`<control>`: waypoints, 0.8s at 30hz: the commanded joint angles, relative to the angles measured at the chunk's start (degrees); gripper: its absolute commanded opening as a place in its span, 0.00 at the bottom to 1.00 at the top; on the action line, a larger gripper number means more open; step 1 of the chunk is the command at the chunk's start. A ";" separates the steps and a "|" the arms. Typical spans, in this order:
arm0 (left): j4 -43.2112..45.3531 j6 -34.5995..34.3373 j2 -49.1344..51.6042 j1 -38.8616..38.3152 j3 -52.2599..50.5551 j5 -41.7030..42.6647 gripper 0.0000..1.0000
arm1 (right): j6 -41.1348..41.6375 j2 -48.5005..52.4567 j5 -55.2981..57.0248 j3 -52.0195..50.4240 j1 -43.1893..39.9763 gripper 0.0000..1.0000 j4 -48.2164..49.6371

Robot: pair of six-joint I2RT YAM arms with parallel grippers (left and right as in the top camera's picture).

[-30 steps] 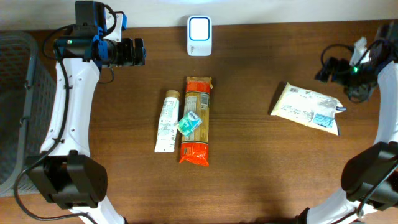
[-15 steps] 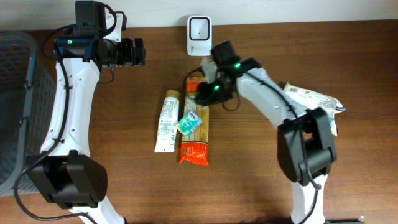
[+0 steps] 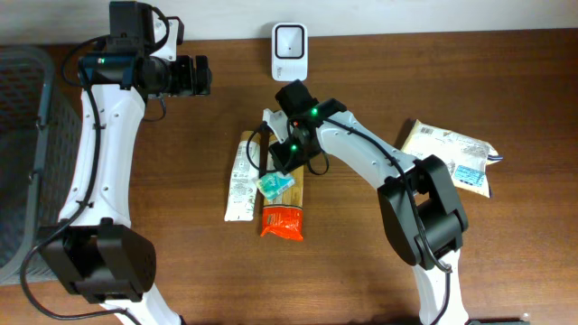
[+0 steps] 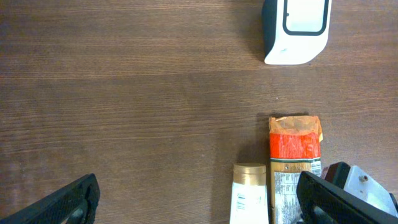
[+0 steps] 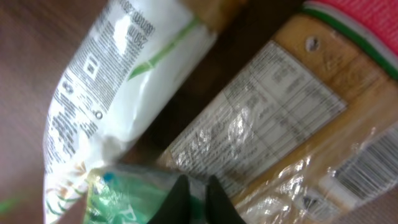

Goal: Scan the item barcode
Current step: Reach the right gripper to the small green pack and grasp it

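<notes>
Overhead, your shut right gripper [image 3: 280, 165] hides the top of the pasta packet [image 3: 284, 217]; its wrist view shows the label [image 5: 261, 118]. Your left gripper [image 4: 199, 200] gapes wide.

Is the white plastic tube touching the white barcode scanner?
No, bare brown wood separates the white plastic tube from the white barcode scanner.

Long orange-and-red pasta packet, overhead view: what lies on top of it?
A small green sachet lies on the pasta packet's middle. The right gripper, shut, sits at the sachet's edge, hiding the packet's upper part.
</notes>
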 commanded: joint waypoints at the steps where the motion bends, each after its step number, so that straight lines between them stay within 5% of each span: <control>1: 0.11 0.13 0.02 0.04 0.04 0.02 0.99 | 0.00 -1.22 0.17 -0.07 -1.60 0.04 -3.10; 9: 0.11 0.13 0.02 0.04 0.04 0.02 0.99 | 10.64 -10.40 6.32 3.04 -14.29 0.04 -18.56; 12: 0.11 0.13 0.02 0.04 0.04 0.02 0.99 | 7.26 -9.75 6.40 1.95 -15.19 0.06 -19.06; 14: 0.11 0.13 0.02 0.04 0.04 0.02 0.99 | 2.45 -9.75 6.16 0.83 -13.73 0.38 -18.45; 15: 0.11 0.13 0.02 0.04 0.04 0.02 0.99 | 1.92 -9.75 5.97 0.31 -12.81 0.39 -18.10; 17: 0.11 0.13 0.02 0.04 0.04 0.02 0.99 | 0.57 -9.75 5.99 -0.83 -9.66 0.29 -17.99; 18: 0.11 0.13 0.02 0.04 0.04 0.00 0.99 | 0.31 -9.75 6.01 -1.88 -7.54 0.10 -17.99; 19: 0.11 0.13 0.02 0.04 0.04 0.02 0.99 | 0.37 -9.73 6.19 -3.50 -5.42 0.04 -17.73; 24: 0.11 0.13 0.02 0.04 0.04 0.02 0.99 | 7.54 -9.75 3.28 -13.57 -0.72 0.04 -12.68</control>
